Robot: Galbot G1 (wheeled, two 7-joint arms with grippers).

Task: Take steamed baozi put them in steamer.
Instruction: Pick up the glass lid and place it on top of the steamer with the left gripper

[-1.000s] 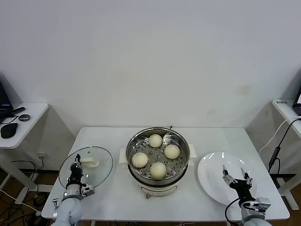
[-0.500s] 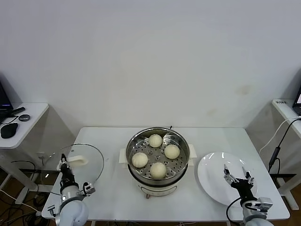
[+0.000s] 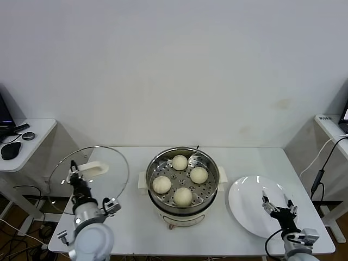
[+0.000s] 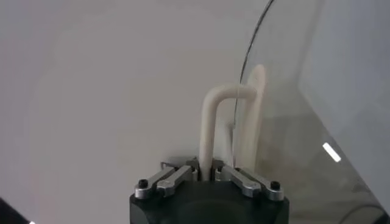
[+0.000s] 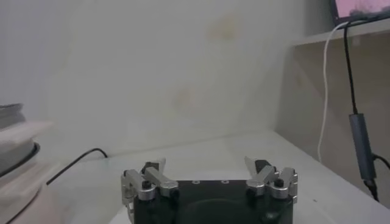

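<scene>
A white table (image 3: 136, 217) fills the lower middle of the frame. The steamer (image 3: 182, 182) stands at its centre (on a white base), a flat white plate (image 3: 247, 209) lower right.

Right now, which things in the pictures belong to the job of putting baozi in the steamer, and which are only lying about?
Part of the job:
- four steamed baozi, already on the tray inside the steamer
- glass lid, held up by its white handle in the left gripper
- white plate, nothing on it, right gripper open above it

Lying about:
- computer mouse on the side table
- black cable
</scene>
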